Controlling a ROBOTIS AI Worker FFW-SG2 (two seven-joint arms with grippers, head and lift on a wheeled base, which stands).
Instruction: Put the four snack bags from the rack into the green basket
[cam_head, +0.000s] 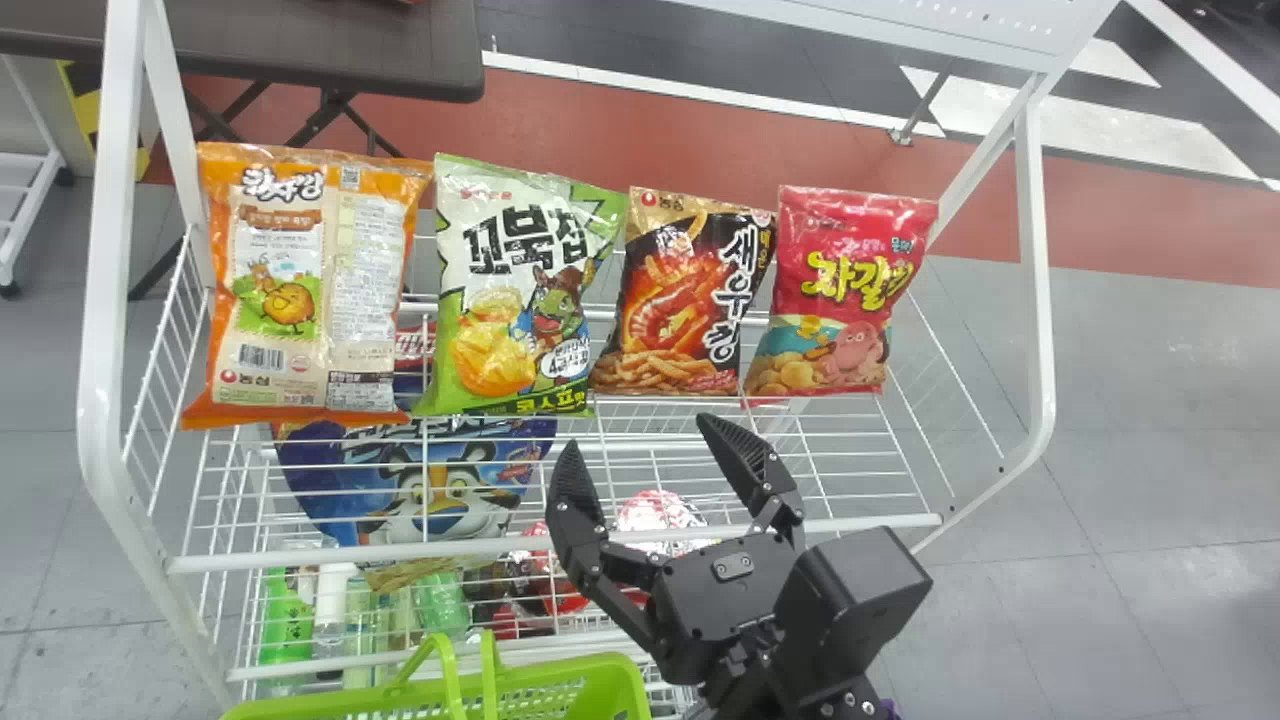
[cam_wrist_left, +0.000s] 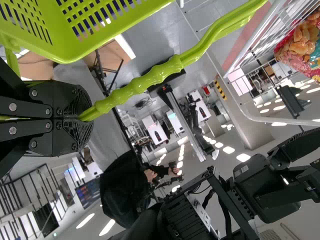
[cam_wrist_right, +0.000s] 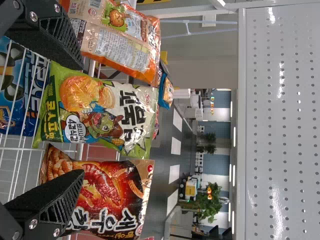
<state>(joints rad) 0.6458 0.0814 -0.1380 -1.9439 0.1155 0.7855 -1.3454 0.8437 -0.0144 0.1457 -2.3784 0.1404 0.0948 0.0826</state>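
Right arm (cam_head: 712, 600) black | boxy wrist housing (cam_head: 865, 590) | silver screws (cam_wrist_right: 33, 16) | ribbed fingers (cam_head: 745, 450)

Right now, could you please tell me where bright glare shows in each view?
Head view: highlights on the red-and-white package below the snack bags; left wrist view: shine along the green basket's handle, bright ceiling lamps; right wrist view: whitish streaks on the perforated panel.

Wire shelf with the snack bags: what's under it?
Through the wire shelf show a blue bag with a cartoon tiger, red packets and some bottles. The snack bags, right gripper and green basket cover parts, so anything behind those can't be seen.
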